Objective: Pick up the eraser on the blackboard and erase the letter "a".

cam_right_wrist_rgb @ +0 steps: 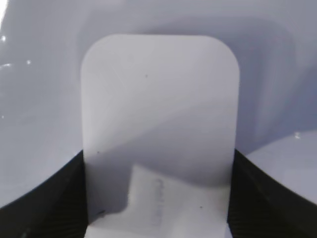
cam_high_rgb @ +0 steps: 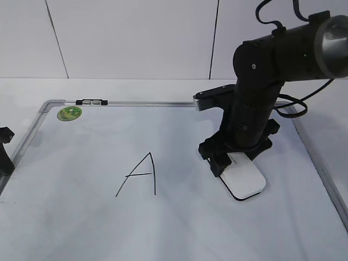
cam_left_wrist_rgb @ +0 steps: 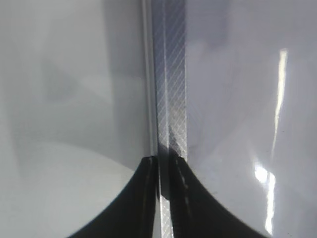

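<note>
The white eraser (cam_high_rgb: 244, 182) lies flat on the blackboard (cam_high_rgb: 81, 223), right of centre. My right gripper (cam_high_rgb: 235, 156) is shut on the eraser's far end from above. In the right wrist view the eraser (cam_right_wrist_rgb: 158, 99) fills the gap between the two dark fingers of that gripper (cam_right_wrist_rgb: 158, 198). My left gripper (cam_high_rgb: 4, 155) is at the board's left edge. In the left wrist view its jaws (cam_left_wrist_rgb: 166, 166) are closed on the grey metal frame strip (cam_left_wrist_rgb: 171, 89). No lowercase "a" shows in any view; the place under the eraser and arm is hidden.
A tall capital "A" (cam_high_rgb: 142, 175) in black marker stands left of the eraser. A round green sticker (cam_high_rgb: 69, 113) and a black-silver clip (cam_high_rgb: 91, 101) sit at the board's far left corner. The right frame edge (cam_high_rgb: 321, 163) runs close to the arm.
</note>
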Tool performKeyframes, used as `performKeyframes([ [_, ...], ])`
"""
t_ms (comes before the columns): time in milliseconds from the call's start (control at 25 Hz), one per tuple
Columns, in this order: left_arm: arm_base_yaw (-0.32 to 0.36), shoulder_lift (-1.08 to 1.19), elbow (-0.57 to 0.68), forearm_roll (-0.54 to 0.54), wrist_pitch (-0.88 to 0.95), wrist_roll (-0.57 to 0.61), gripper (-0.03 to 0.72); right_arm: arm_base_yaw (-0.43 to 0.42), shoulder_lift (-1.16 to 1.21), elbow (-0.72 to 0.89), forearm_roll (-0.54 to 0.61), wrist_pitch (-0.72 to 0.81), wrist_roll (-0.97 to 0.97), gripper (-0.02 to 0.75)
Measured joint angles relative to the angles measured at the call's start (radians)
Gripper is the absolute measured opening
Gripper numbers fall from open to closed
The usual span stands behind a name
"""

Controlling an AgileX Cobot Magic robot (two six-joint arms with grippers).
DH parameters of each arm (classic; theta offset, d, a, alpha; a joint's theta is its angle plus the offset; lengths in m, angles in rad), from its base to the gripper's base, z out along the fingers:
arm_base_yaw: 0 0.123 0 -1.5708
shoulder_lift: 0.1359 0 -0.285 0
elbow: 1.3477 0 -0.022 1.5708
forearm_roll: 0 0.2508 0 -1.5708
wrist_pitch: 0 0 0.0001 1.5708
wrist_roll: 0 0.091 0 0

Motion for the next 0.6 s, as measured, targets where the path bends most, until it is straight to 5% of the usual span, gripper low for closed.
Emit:
performKeyframes([
  [600, 0.000, 0.000, -0.002, 0.006, 0.002, 0.000, 0.052, -0.026, -0.282, 0.011, -0.031, 0.144, 0.016, 0.554],
])
